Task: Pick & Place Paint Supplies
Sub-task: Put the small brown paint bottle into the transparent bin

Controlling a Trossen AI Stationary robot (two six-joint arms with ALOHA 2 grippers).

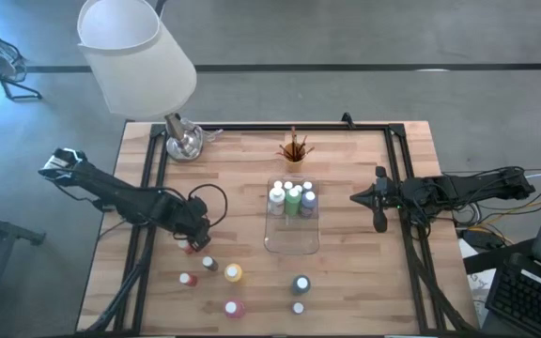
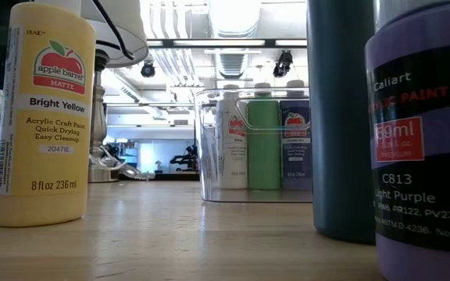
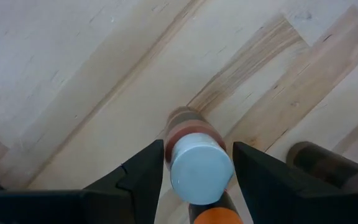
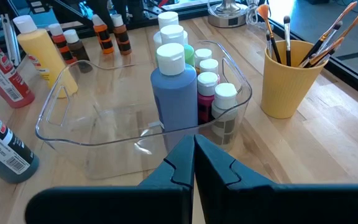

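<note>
From above, the left gripper (image 1: 193, 237) hangs over a small red-brown paint bottle with a pale cap (image 1: 192, 248) on the wooden tabletop (image 1: 252, 169), toward its left edge. More small bottles stand along the near edge, among them a yellow squeeze bottle (image 1: 233, 273) and a dark teal one (image 1: 301, 284). The clear rectangular plastic tray (image 1: 291, 240) sits mid-table, with bottles crowded at its far end. The right gripper (image 1: 364, 198) waits just beside the tray, toward the right edge.

At table height, the yellow bottle (image 2: 41, 117) and a light purple bottle (image 2: 428, 133) loom close, and the tray (image 2: 209, 148) holds white, green and blue bottles upright.

Past the left wrist, the two dark fingers (image 3: 143, 171) stand apart on either side of the pale-capped bottle (image 3: 194, 162), not yet pinching it. A dark brown bottle (image 3: 328, 165) stands just beside. The risk, as I judge it, is that a finger brushes this neighbour and tips it, or that an off-centre squeeze on the round body makes the bottle twist and slip out.

Past the right wrist, the fingers (image 4: 176, 168) are pressed together. The tray (image 4: 61, 112) and an orange-yellow cup of thin brushes (image 4: 288, 78) lie ahead.
</note>
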